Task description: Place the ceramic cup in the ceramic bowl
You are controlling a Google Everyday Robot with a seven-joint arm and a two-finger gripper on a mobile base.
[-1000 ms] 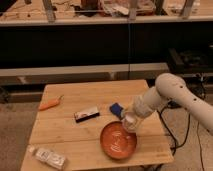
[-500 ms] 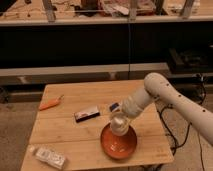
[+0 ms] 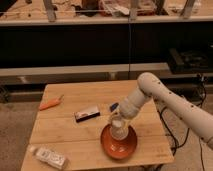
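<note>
The bench (image 3: 65,137) is carrying everything, and across it the white arm (image 3: 165,102) is reaching in from the right, having swung leftward and downward over the last second. That shift is bringing the load from beside the right edge of the ceramic bowl (image 3: 124,150) to a spot over its middle, so the task is looking nearly done.

The bowl is sitting near the front edge of the bench, and it is holding nothing except what is now entering it: the ceramic cup (image 3: 118,131) is upright inside the rim line, lower than it was half a second ago. Whether its base is already touching the bowl's floor cannot be told. The cup's own inside is not showing.

The gripper (image 3: 120,120) is standing directly above the cup and appears to be releasing it at the top, fingers opening. In my judgement, what is remaining is the rest of the release.

The rest is lying apart from the bowl: a clear bottle (image 3: 49,157) at the front left corner, a dark flat packet (image 3: 87,114) near the middle, a carrot (image 3: 51,104) at the left, and a small blue item (image 3: 114,106) just behind the gripper.
</note>
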